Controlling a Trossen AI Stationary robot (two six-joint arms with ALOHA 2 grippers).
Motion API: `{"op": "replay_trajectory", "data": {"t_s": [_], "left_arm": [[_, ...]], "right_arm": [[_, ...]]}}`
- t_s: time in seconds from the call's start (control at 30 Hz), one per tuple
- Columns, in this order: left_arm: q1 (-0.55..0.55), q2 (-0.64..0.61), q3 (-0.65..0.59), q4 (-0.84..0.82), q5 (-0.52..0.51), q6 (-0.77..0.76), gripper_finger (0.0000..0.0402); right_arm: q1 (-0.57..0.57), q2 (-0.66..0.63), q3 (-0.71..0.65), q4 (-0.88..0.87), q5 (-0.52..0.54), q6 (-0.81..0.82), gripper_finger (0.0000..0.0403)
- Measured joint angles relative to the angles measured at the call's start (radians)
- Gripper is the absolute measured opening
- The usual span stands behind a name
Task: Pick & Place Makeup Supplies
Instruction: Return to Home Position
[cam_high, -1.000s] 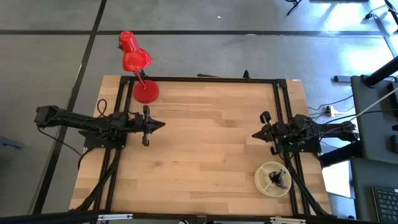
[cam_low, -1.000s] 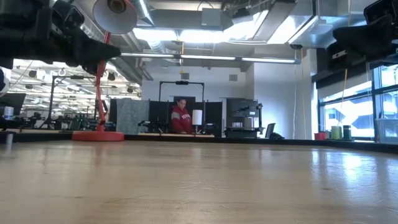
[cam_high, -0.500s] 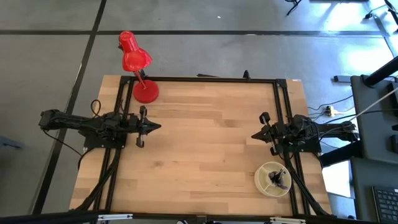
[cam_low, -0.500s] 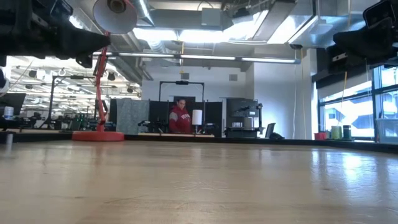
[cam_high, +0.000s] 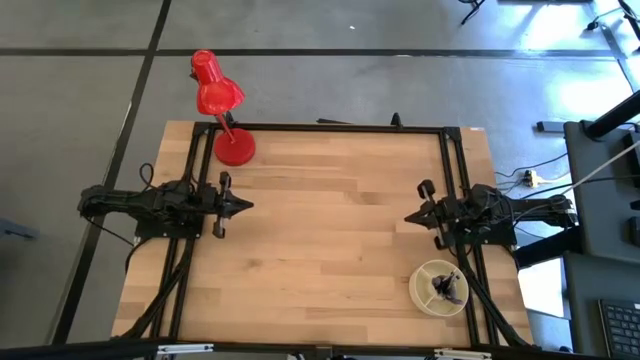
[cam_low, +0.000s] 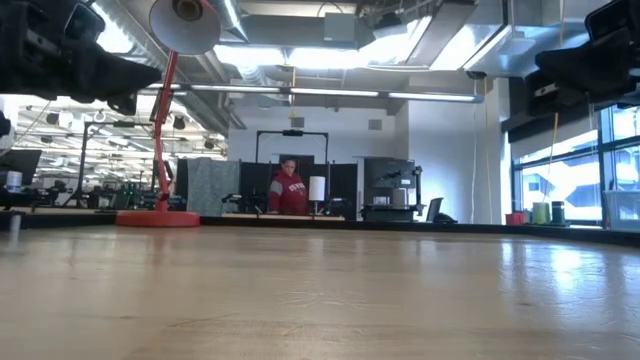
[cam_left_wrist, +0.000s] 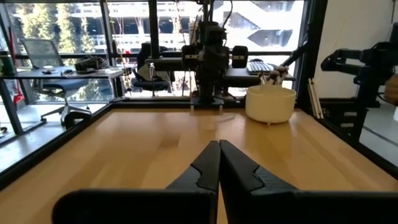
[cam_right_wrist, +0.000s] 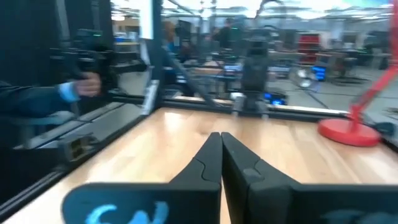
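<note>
While left pincer (cam_high: 248, 204) and right pincer (cam_high: 408, 216) sit clenched empty, brushes (cam_high: 452, 290) in organizer (cam_high: 416, 284) look light, stiff, slick; pinch mid-handle.

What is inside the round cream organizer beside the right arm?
Dark makeup brushes stand bunched in one compartment of the organizer. From the left wrist view, only their tips show above its wall, which hides the rest. They overlap too much to count.
</note>
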Motion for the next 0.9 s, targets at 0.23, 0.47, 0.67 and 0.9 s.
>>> {"op": "replay_trajectory", "data": {"t_s": [0.23,0.47,0.67,0.9], "left_arm": [[0.0,0.002,0.0,-0.001,-0.008,0.031,0.0002],[0.0,0.002,0.0,0.0,-0.007,0.067,0.0002],[0.0,0.002,0.0,0.0,-0.006,0.067,0.0002],[0.0,0.002,0.0,-0.001,-0.006,0.067,0.0002]], "right_arm": [[0.0,0.002,0.0,-0.019,0.098,0.002,0.0014],[0.0,0.002,0.0,-0.056,0.125,0.004,0.0036],[0.0,0.002,0.0,-0.056,0.125,0.004,0.0034],[0.0,0.002,0.0,-0.056,0.125,0.004,0.0037]]}}
